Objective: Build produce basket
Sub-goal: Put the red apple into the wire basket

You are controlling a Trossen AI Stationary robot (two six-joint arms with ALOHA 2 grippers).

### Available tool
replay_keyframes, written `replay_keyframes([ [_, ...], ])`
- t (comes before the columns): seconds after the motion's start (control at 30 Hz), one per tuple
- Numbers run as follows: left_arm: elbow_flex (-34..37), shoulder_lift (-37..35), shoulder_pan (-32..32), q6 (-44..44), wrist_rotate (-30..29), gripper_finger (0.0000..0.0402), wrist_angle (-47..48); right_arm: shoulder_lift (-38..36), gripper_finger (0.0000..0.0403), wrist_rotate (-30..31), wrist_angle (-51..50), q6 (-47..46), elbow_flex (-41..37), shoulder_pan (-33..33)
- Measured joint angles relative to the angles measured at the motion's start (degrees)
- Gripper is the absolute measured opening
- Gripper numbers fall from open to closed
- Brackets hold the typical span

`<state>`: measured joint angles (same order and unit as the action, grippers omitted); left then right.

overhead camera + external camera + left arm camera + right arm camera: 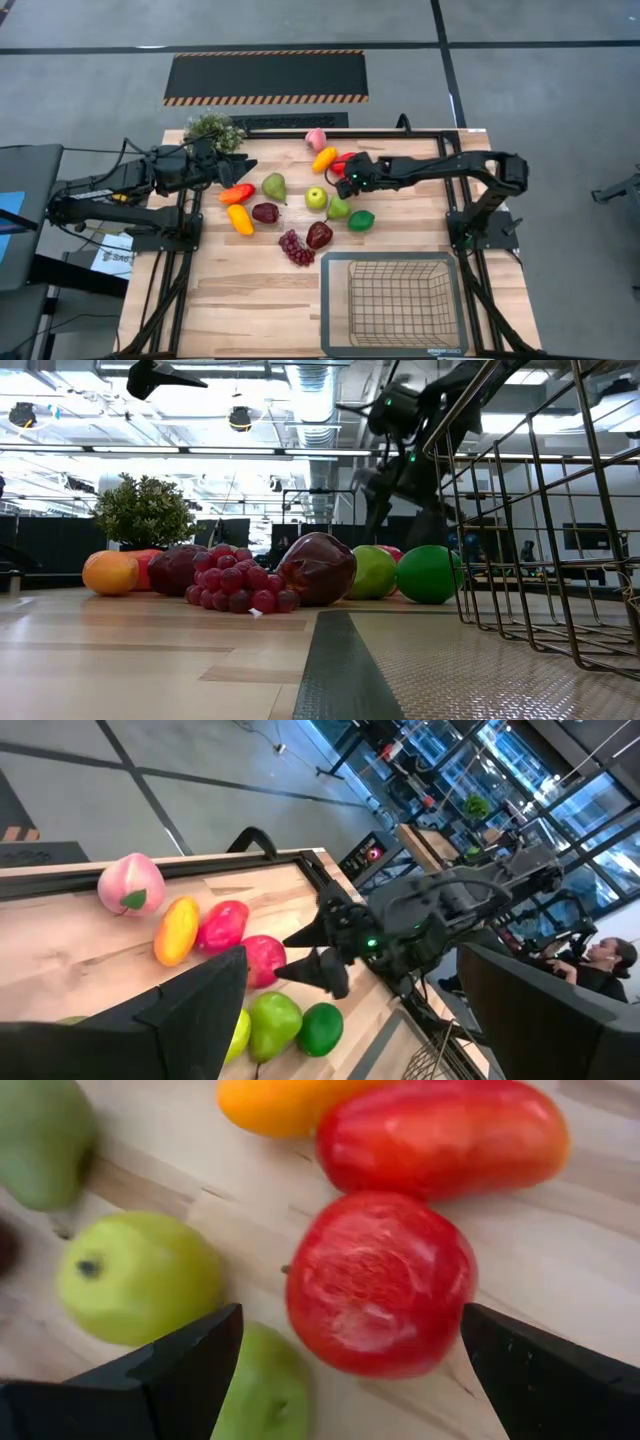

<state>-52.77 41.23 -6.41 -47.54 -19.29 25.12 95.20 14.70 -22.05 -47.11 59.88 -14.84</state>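
I am holding my right claw [345, 1355] wide open and empty over the red apple [380, 1283], which is sitting on the table beside the red pepper [440, 1135], well away from the basket [395, 297]. It looks light, hard and slick, so I am aiming across its widest part. My left claw [240, 165] is waiting open near the plant [213, 128].

Bright, even overhead light — ceiling lamps [240, 418] glare, nearby basket [545, 510] wire and red apple [380, 1285] slightly blurred.
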Motion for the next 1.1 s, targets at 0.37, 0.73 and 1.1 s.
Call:
replay_keyframes([
  [0.37, 0.00, 0.00, 0.02, -0.01, -0.02, 0.0347, 0.09, 5.01, 0.0395, -0.94, 4.57, 0.62, 0.07, -0.32],
  [0.73, 0.00, 0.02, 0.03, -0.11, -0.07, 0.0347, 1.27, 6.49, 0.0393, -1.84, 6.16, 2.57, 0.04, -0.32],
  [1.1, 0.02, 0.04, 0.02, -0.16, -0.11, 0.0347, 1.38, 6.49, 0.0318, -1.83, 5.96, 2.57, 0.04, -0.32],
])
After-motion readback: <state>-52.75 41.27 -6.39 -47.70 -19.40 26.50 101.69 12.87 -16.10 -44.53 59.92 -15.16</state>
